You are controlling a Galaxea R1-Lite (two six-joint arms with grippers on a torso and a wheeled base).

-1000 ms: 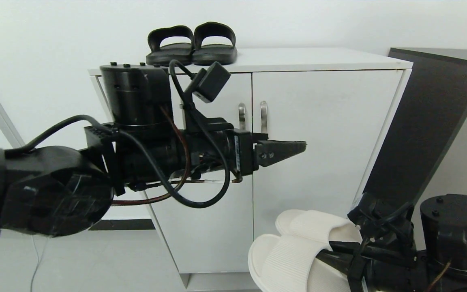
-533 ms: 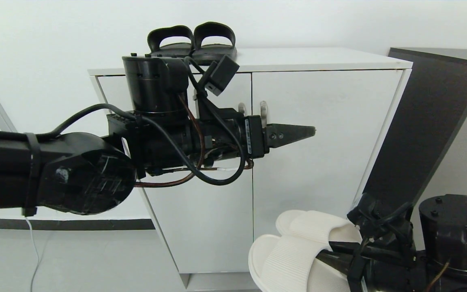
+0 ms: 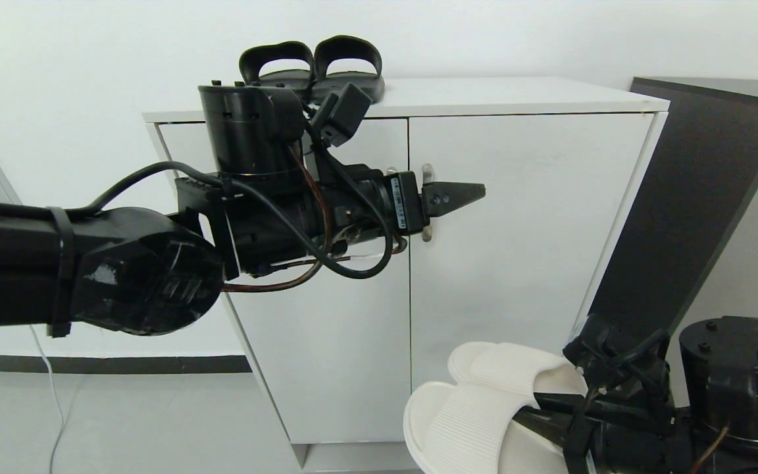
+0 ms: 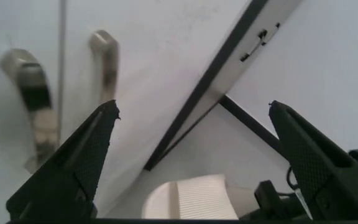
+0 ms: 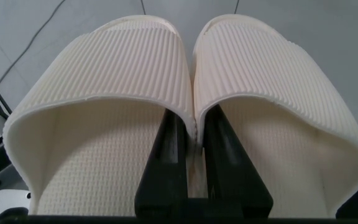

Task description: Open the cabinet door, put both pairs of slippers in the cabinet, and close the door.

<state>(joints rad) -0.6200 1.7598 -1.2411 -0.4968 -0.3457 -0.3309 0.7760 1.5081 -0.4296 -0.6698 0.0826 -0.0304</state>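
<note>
A plain white wall backs a white cabinet [image 3: 524, 263] whose two doors are shut, with two metal handles [image 4: 107, 59] side by side at the middle seam. A pair of black slippers [image 3: 313, 66] sits on its top, near the left end. The left gripper [image 4: 192, 106] hangs level with the handles, just in front of them, fingers wide apart. Lower right, well below the handles, the right gripper [image 5: 196, 134] holds a pair of white slippers [image 3: 478, 401], its fingers clamped on their two touching inner sides.
</note>
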